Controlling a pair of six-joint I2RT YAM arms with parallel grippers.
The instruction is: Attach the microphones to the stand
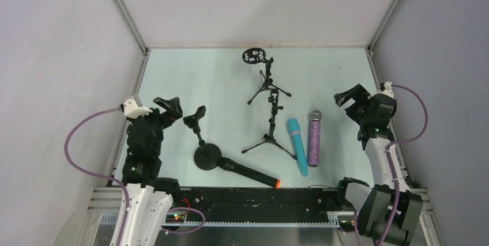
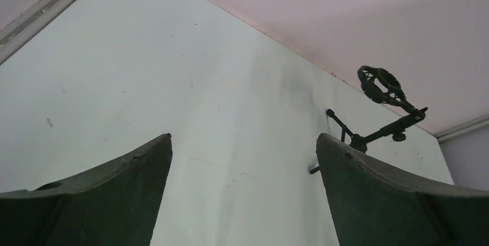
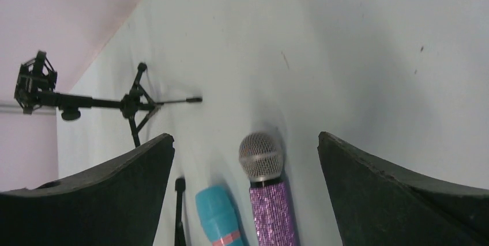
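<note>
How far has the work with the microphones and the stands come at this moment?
Done: nothing. The black microphone, blue microphone and purple microphone all lie on the table, none on the stands. In hand: nothing; the left claw and right claw are open and empty. Left: mounting all three.

The pale table [image 1: 190, 79] bears a far tripod stand [image 1: 265, 82], a nearer tripod stand [image 1: 272, 125] and a round-base stand [image 1: 206, 155]. A black microphone [image 1: 248, 172], a cyan microphone [image 1: 298, 145] and a purple microphone [image 1: 314, 139] lie flat.
</note>
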